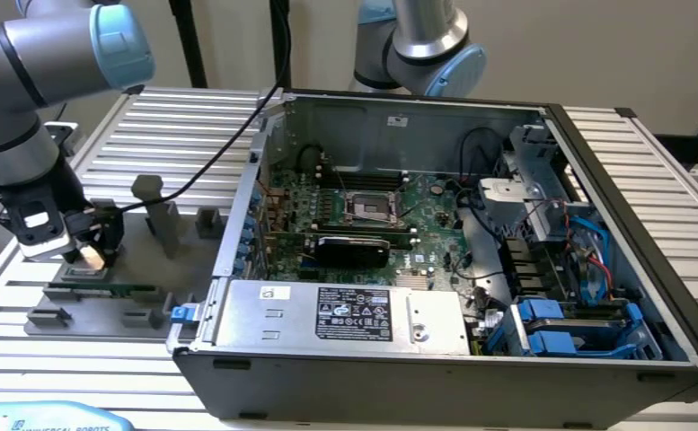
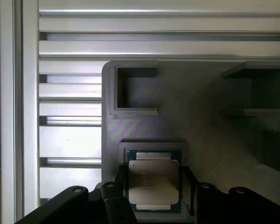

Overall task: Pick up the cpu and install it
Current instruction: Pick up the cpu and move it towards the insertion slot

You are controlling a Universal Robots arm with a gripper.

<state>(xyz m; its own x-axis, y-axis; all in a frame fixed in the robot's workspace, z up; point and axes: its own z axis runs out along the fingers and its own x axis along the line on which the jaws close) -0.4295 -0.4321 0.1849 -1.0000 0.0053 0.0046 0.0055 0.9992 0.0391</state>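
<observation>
Hovering gripper (image 1: 89,255) at cpu (image 2: 154,179) in grey fixture (image 2: 200,130), grip state unclear, slatted aluminium table (image 1: 169,117), beige wall (image 1: 636,54)

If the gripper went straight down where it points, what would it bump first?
Most likely the cpu, sitting in the grey fixture right under the gripper; depth is hard to judge.
</observation>
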